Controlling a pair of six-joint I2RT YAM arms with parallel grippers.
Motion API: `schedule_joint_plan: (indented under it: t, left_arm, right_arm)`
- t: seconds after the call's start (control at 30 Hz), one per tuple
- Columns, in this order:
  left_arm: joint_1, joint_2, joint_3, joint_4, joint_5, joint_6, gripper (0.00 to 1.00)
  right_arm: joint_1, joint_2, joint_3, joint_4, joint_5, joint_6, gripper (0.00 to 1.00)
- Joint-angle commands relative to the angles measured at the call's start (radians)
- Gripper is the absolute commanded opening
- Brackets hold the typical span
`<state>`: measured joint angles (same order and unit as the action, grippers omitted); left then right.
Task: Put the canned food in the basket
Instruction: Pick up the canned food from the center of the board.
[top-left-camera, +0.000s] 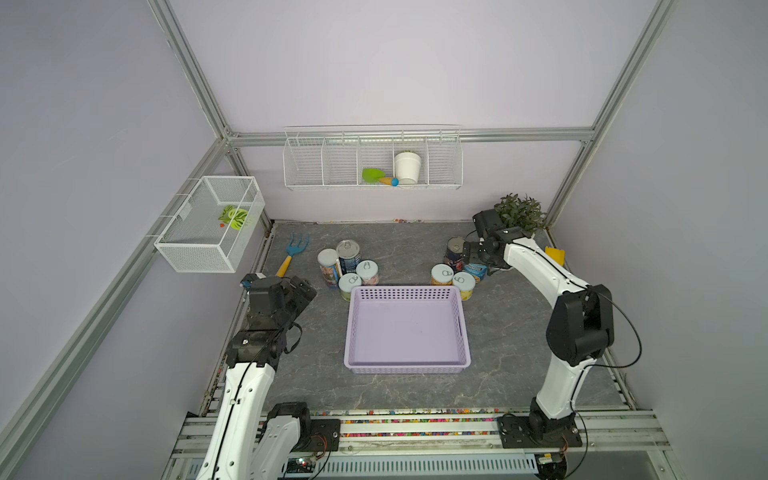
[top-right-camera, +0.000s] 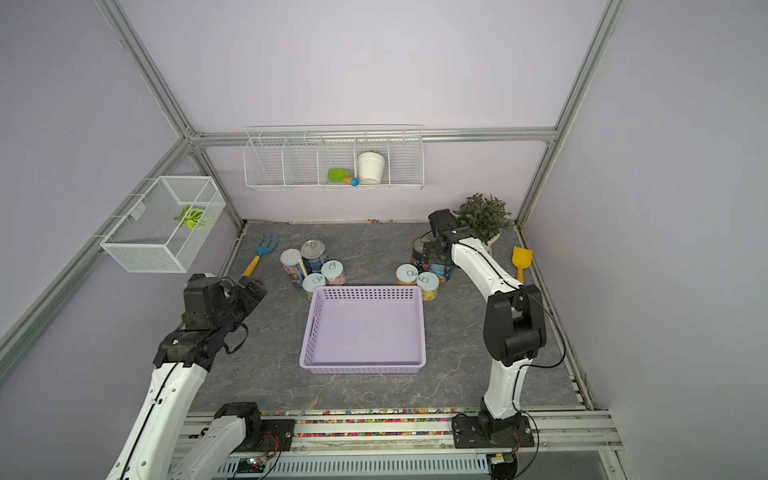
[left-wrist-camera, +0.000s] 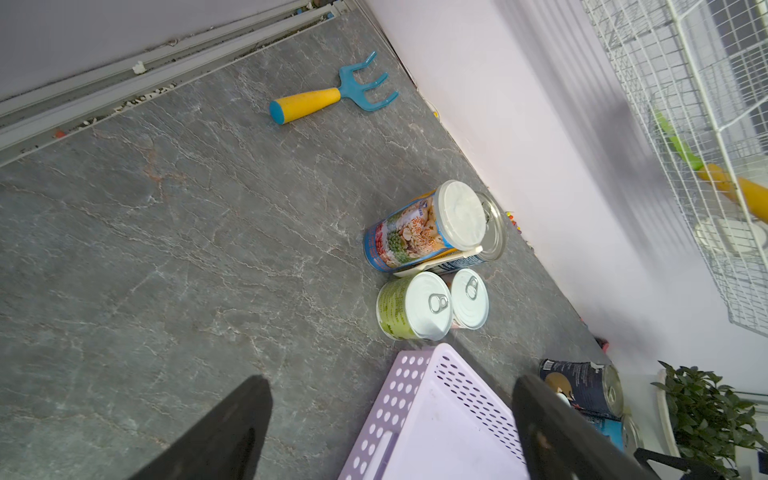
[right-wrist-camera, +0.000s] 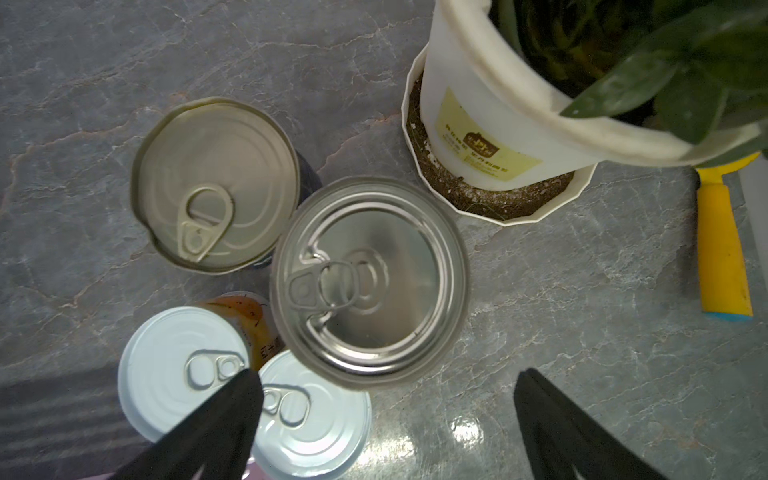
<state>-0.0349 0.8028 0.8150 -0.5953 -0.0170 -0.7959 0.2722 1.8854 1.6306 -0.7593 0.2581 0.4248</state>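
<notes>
Right fingers (right-wrist-camera: 232, 415) stand apart — silver-topped can (right-wrist-camera: 370, 282) sits just ahead of their gap. Left fingers (left-wrist-camera: 224, 424) stand apart — four cans (left-wrist-camera: 415, 307) sit well ahead, beside the basket (left-wrist-camera: 399, 386).

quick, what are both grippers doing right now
left gripper: open, holding nothing
right gripper: open, holding nothing

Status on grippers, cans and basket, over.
Left gripper open, right gripper open above silver-topped can. Basket empty. Potted plant crowds that can.

basket (top-right-camera: 361, 368) — centre | cans (top-right-camera: 313, 250) — two clusters just behind it
</notes>
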Motion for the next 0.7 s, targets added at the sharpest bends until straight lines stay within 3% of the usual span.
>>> schedule_joint_plan:
  t: [0.0, 0.33, 0.67]
  left_arm:
    - [-0.002, -0.028, -0.030, 0.031, 0.017, 0.009, 0.96]
    - [-0.002, -0.077, -0.053, 0.030, -0.008, 0.016, 0.96]
    - [-0.002, -0.066, -0.061, 0.045, 0.003, 0.021, 0.96]
  right_arm:
    - [-0.019, 0.029, 0.021, -0.024, -0.042, -0.018, 0.99]
    - [-0.032, 0.103, 0.092, -0.052, -0.118, -0.034, 0.99]
    - [-0.044, 0.183, 0.182, -0.098, -0.089, -0.061, 0.98]
